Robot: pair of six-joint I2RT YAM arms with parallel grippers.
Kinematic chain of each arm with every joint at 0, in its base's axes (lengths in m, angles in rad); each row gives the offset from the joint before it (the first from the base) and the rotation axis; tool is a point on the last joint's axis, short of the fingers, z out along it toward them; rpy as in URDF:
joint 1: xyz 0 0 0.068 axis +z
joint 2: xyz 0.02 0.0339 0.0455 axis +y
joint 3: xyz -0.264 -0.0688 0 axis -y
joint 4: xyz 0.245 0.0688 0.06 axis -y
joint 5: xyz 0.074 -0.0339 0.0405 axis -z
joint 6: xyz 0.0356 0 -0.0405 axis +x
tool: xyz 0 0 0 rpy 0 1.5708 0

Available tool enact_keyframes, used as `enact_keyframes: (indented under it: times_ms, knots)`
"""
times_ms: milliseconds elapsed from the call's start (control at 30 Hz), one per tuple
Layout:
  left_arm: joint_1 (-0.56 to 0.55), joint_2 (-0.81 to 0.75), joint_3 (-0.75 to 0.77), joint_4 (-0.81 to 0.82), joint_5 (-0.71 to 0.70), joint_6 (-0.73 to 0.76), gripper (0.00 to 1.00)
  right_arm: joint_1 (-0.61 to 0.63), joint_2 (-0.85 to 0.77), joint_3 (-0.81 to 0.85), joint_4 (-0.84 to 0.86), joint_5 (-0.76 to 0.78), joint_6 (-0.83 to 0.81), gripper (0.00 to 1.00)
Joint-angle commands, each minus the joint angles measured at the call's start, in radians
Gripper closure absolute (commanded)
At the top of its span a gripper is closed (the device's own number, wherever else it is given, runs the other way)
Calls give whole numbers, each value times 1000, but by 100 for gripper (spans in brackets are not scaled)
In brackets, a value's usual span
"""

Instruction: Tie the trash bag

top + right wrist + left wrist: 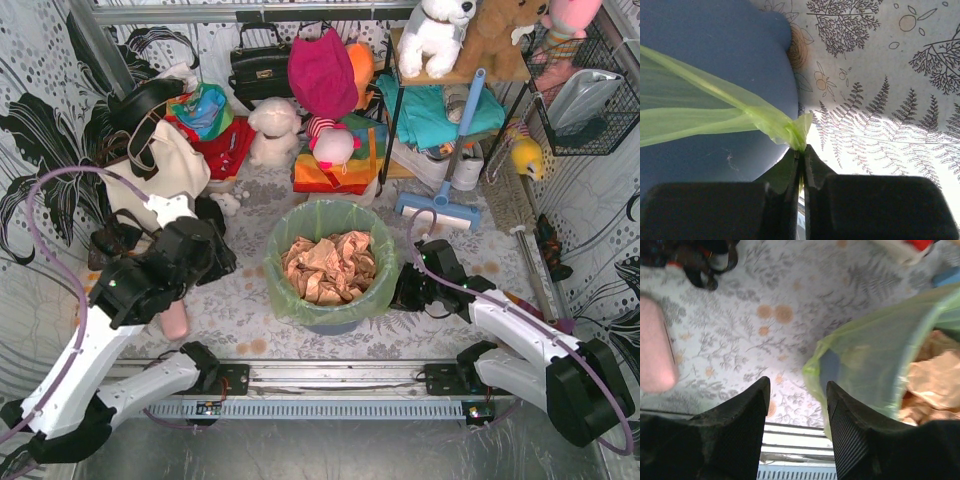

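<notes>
The lime-green trash bag (372, 262) lines a round blue bin (330, 325) at the table's middle, with crumpled brown paper (330, 268) showing inside. My right gripper (802, 149) is shut on a bunched fold of the trash bag (785, 127), pulled off the bin (715, 50) on its right side. In the top view that right gripper (408, 290) sits against the bin's right wall. My left gripper (797, 385) is open with nothing between its fingers, left of the trash bag's (865, 360) rim. From above, the left gripper (205, 255) hangs left of the bin.
A pink object (175, 320) lies by the left arm. A cream tote bag (150, 165), handbags, plush toys (272, 130), folded cloths and a blue floor brush (440, 210) crowd the back. A metal rail (330, 375) runs along the near edge. A wire basket (590, 90) hangs at the right.
</notes>
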Motion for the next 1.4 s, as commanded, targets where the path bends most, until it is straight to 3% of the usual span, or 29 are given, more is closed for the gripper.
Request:
enact_keyframes:
  times_ms: [0,567,1167,1367]
  knots:
    - [5,-38,-176,106,12,-107,41,-6,8,59,-59,-11,-43,95]
    - [157,-221,-804,663,549,-135,41,-6,21,129,-131,8,-61,96]
    - [162,-80,-1036,996,683,-181,43,-6,63,145,-114,-9,-60,97]
    - [163,-34,-1068,1060,691,-187,53,-5,59,148,-122,-8,-65,98]
